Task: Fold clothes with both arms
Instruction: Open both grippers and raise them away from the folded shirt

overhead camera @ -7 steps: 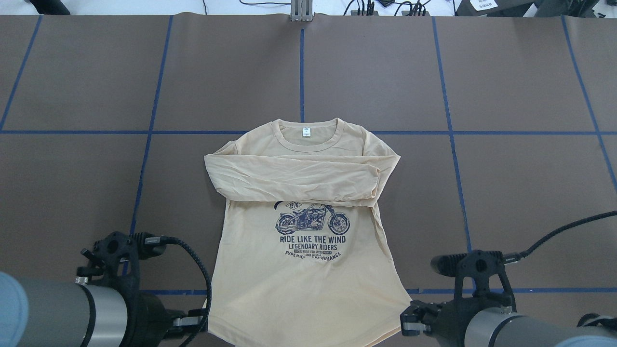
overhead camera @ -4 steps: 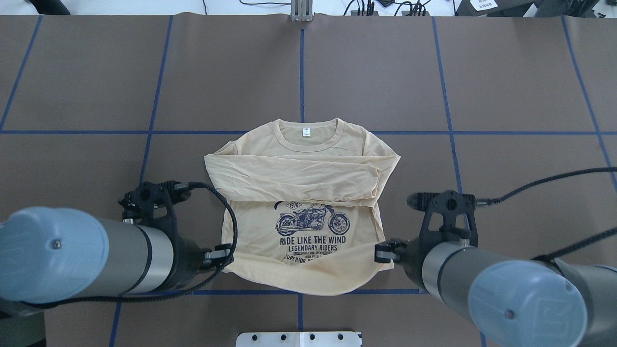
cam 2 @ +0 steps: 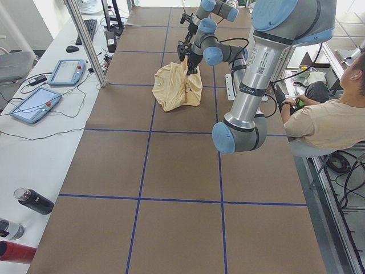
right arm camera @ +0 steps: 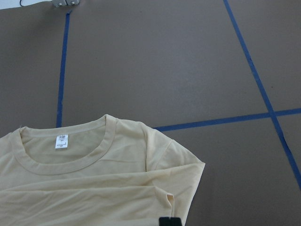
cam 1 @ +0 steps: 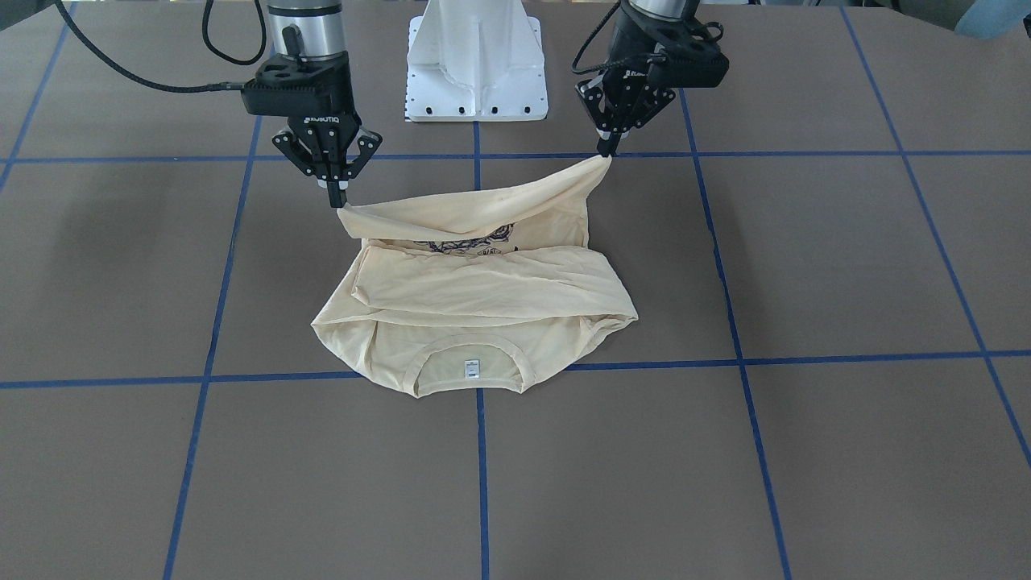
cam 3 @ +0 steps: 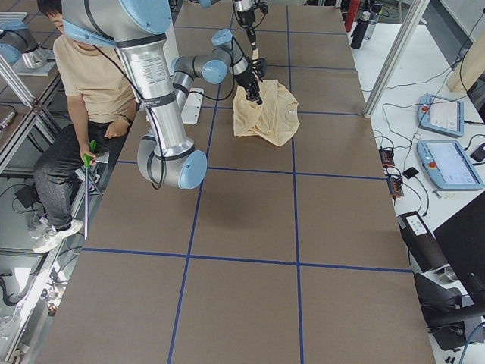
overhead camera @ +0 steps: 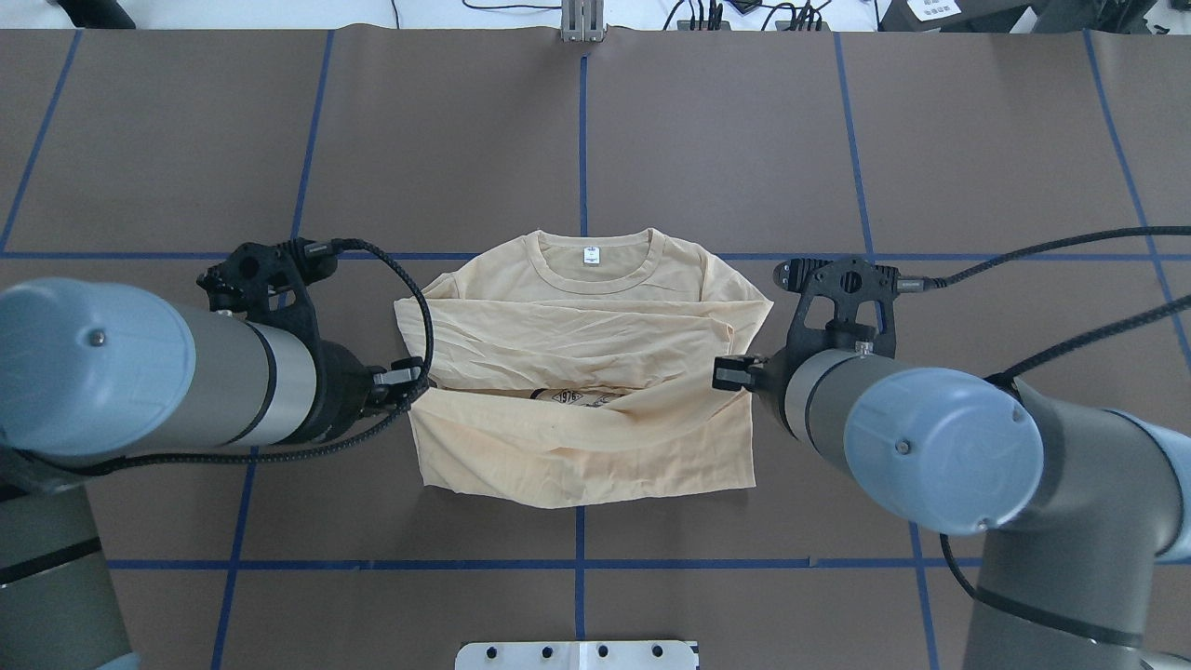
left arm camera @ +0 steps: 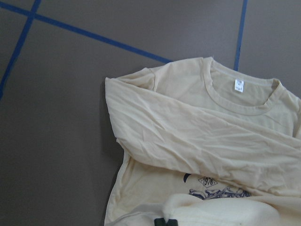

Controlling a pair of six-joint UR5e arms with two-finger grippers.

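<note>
The left gripper and right gripper each pinch a hem corner of the shirt at table centre. You should carry both level to the far collar, hem taut.

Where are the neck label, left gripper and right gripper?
neck label (overhead camera: 590,254), overhead view, centre of the white tag.
left gripper (cam 1: 605,150), front-facing view, midway between its fingertips.
right gripper (cam 1: 338,198), front-facing view, midway between its fingertips.

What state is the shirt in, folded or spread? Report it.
Half folded. On the T-shirt, sleeves lie crossed over the chest, and the left hand and right hand hold its hem raised over the print.
</note>
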